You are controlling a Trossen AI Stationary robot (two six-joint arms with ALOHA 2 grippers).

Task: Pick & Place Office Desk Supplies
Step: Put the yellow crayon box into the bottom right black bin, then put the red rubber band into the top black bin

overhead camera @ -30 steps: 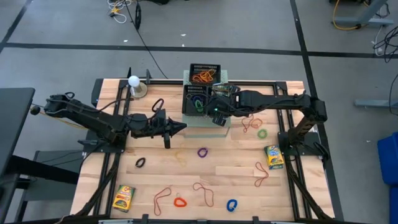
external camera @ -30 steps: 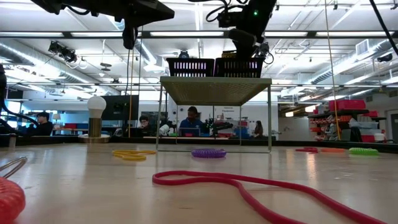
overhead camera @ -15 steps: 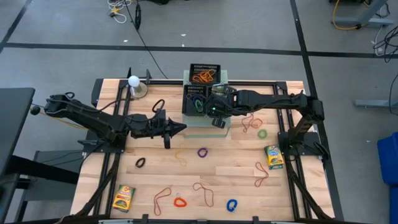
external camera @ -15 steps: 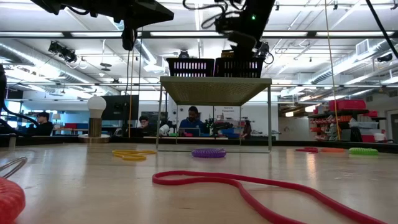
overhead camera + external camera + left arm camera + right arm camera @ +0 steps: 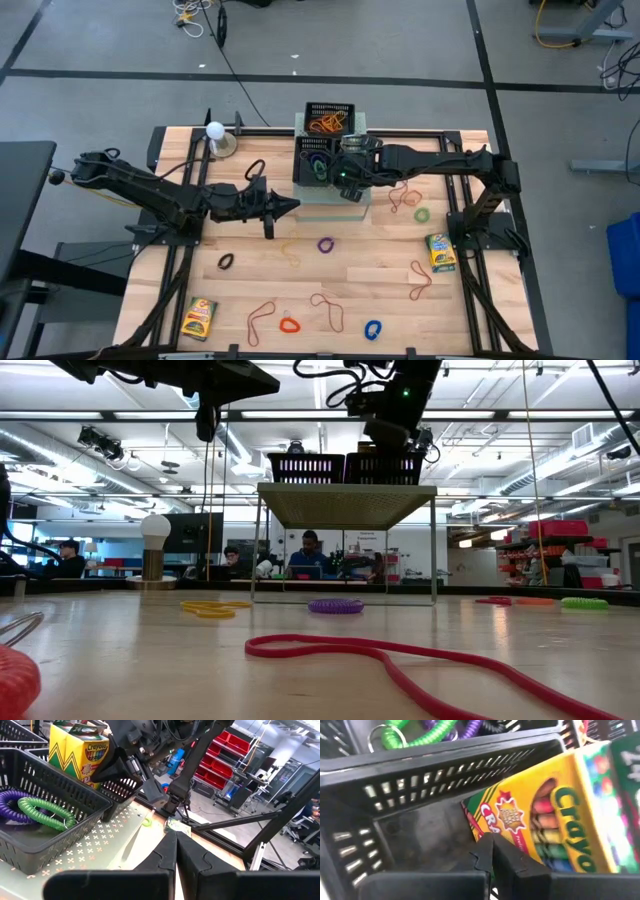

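Note:
A yellow-green crayon box (image 5: 555, 810) stands tilted in a black mesh tray (image 5: 445, 765) on top of the pale-green perforated box (image 5: 100, 845). My right gripper (image 5: 491, 845) is shut and slants down into that tray, at the box's lower corner. In the left wrist view the same crayon box (image 5: 82, 750) leans beside that gripper's fingers (image 5: 120, 767). The neighbouring tray holds green (image 5: 45, 810) and purple loops. Left of the perforated box my left gripper (image 5: 293, 205) hovers level, shut and holding nothing. My right gripper touches the crayon box at its lower corner (image 5: 481, 832) with the tips of its shut fingers. It comes slanting down from above. The box leans inside the tray. I cannot tell whether a flap lies between the fingers.
A far tray (image 5: 328, 118) holds orange rubber bands. On the table lie two more crayon boxes (image 5: 199, 317) (image 5: 440, 251), purple (image 5: 325, 244), red (image 5: 289, 325), blue (image 5: 373, 329), green (image 5: 421, 214) and black (image 5: 226, 262) loops, and loose rubber bands (image 5: 330, 305). A white ball (image 5: 215, 130) stands far left.

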